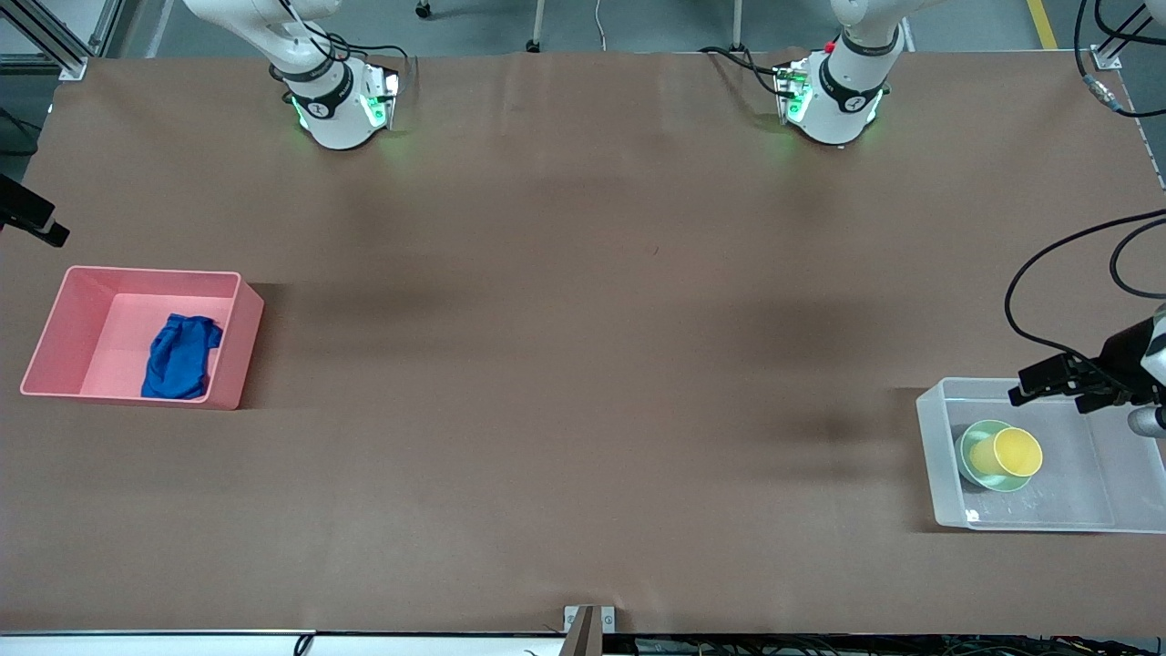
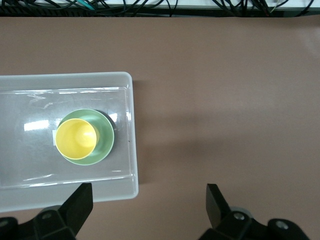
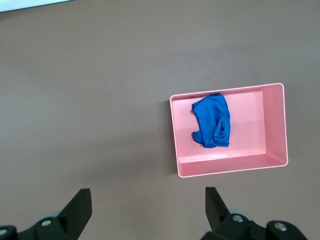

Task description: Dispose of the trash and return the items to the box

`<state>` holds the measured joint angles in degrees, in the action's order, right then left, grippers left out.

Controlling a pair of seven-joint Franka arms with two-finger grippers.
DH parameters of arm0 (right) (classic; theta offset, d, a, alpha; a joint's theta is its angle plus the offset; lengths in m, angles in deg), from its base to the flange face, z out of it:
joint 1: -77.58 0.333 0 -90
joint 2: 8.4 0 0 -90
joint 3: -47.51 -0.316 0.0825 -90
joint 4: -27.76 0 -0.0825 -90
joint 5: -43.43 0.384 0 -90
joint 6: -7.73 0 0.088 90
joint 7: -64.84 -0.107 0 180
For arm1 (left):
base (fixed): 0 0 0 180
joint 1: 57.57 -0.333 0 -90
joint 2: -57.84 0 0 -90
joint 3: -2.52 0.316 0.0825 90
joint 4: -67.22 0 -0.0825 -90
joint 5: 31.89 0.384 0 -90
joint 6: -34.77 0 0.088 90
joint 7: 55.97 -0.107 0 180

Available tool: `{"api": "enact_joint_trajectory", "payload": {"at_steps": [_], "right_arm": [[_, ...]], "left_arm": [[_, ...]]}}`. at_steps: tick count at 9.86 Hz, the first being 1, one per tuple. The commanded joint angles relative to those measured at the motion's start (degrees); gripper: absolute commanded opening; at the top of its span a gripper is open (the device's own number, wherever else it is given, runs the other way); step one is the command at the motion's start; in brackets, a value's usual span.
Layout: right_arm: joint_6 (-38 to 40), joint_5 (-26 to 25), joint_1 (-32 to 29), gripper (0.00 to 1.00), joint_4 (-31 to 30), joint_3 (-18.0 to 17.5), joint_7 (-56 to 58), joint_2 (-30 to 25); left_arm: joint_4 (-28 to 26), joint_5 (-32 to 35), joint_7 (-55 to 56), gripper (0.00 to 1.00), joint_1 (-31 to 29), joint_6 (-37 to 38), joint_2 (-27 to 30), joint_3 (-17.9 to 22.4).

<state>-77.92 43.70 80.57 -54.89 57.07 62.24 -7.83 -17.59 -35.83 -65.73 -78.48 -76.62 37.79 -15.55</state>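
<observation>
Front view: blue cloth [image 1: 180, 356] in pink bin [image 1: 228, 346]; yellow cup [image 1: 1013, 454] nested in green bowl [image 1: 973, 448] inside clear box [image 1: 938, 456]. Left gripper [image 1: 1048, 381] above box rim, fingers open. Right gripper [image 3: 145, 212] high beside bin, fingers open. Best lifted straight up, clear of both containers.

Robotics lab | two arm bases [image 1: 339, 100] bolted to a brown-covered table [image 1: 583, 364] | aluminium framing [image 1: 55, 41] at a corner | cables [image 1: 1061, 273] trailing | grey floor, yellow tape line [image 1: 1042, 23]
</observation>
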Motion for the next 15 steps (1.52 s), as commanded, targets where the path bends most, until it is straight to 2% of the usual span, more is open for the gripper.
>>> {"api": "enact_joint_trajectory", "payload": {"at_steps": [1,9,13,14,15], "right_arm": [[-0.2,-0.5,0.8,1.00,-0.5,0.5,0.4,-0.8],[-0.2,-0.5,0.7,1.00,-0.5,0.5,0.5,-0.8],[-0.2,-0.5,0.6,1.00,-0.5,0.6,1.3,-0.9],[-0.2,-0.5,0.6,1.00,-0.5,0.6,1.3,-0.8],[-0.2,-0.5,0.6,1.00,-0.5,0.6,1.3,-0.8]], "left_arm": [[-2.7,1.3,3.1,1.00,-0.4,1.7,2.3,-1.7],[-1.7,4.1,5.4,1.00,-0.2,3.1,2.8,-3.2],[-1.5,4.1,7.2,1.00,-0.5,13.2,10.5,-4.1],[-1.8,4.0,7.1,1.00,1.3,14.8,13.0,-3.2],[-2.3,4.0,7.1,1.00,5.8,16.1,14.3,1.1]]}}
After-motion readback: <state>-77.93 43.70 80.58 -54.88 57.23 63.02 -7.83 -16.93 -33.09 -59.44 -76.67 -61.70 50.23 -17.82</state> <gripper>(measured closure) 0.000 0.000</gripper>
